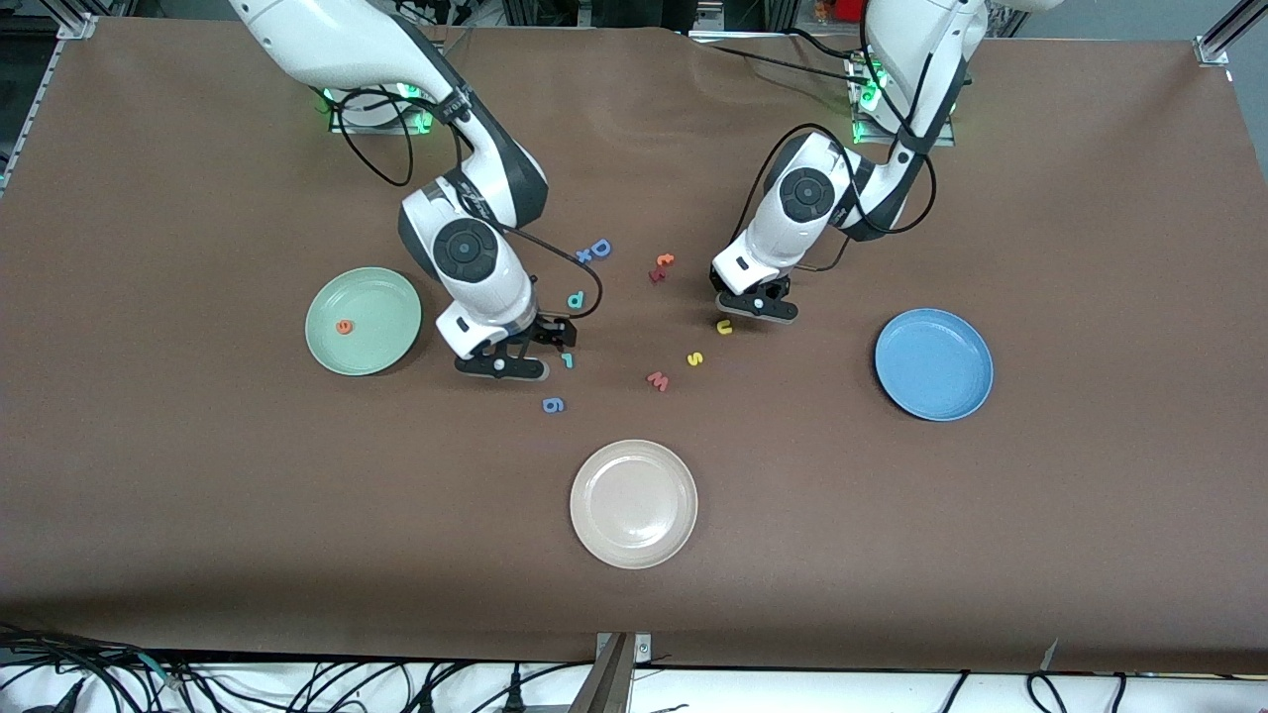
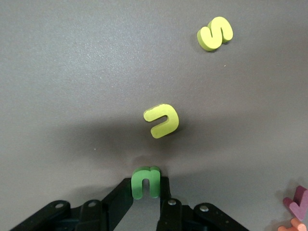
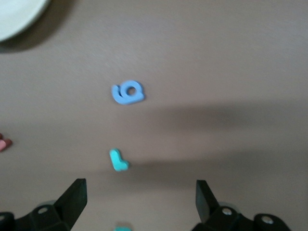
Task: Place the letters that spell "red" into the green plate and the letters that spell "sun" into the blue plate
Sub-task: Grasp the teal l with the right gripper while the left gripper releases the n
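Nearest the front camera sat the cream-white plate (image 1: 634,504), nothing in it. A bit farther, the blue "g" (image 1: 554,404) lay on the brown table (image 1: 198,515). Next came the pinkish-red "w" (image 1: 658,380), the yellow "s" (image 1: 695,358) just beside it, and the teal "r" (image 1: 568,359).

The right gripper (image 1: 515,358) hung low right by the "r", twd the green plate's end. Its jaws stood wide apart w/ nothing betw. them; in the right wrist view the "r" (image 3: 118,160) lay flat ahead of the fingers (image 3: 73,198), not touched.

Roughly level w/ that, the blue plate (image 1: 933,363) sat at the left arm's end of the table, no letters in it. The green plate (image 1: 364,321) sat at the right arm's end, w/ the orange "e" (image 1: 344,326) already inside.

Farther on, the yellow "u" (image 1: 724,327) lay just in front of the left gripper (image 1: 756,304), which was down at the table. In the left wrist view its fingers (image 2: 169,201) were pinched onto the olive-green "n" (image 2: 146,181), the letter lying flat betw. them, close to the "u" (image 2: 161,121).

Farther still: the teal "d" (image 1: 575,299), then the orange "t" (image 1: 665,260) beside a small red piece (image 1: 655,274) I couldn't read, and last the big blue "D" (image 1: 600,249).
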Robot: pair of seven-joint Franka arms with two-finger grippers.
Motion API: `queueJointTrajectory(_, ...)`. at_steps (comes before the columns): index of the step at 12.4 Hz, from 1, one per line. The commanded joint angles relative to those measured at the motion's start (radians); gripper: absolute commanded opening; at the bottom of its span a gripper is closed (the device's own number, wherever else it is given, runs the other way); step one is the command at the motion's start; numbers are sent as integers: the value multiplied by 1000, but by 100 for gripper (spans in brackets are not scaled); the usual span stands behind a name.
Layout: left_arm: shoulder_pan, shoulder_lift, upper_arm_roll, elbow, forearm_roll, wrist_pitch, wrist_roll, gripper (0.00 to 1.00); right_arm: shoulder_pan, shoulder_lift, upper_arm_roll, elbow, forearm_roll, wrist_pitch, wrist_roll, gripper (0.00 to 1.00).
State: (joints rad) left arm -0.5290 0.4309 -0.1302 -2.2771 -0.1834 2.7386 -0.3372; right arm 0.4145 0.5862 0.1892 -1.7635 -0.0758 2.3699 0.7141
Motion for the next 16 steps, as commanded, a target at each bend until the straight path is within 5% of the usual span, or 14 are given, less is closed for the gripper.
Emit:
queueJointTrajectory(1,-13,28,20,25,-21,9,15,18,26,60,-2,41,4,64,10,99)
queueJointTrajectory(3,-12,20,30,28,-19,6,18,14,43,72,-4,41,2,72,10,93)
queueJointTrajectory(6,-3,-24,56,30,-19,-13,59,13,55,95,-5,41,-4,98,10,53)
queueJointTrajectory(7,-3,-47,95,33,-19,-51,114,13,66,101,-10,41,-9,100,8,47)
queueJointTrajectory(12,55,-98,271,57,-21,-163,545,14,79,122,-22,41,-42,101,10,43)
queueJointTrajectory(16,187,-109,281,51,-21,-165,792,15,79,124,-25,39,-59,103,10,42)
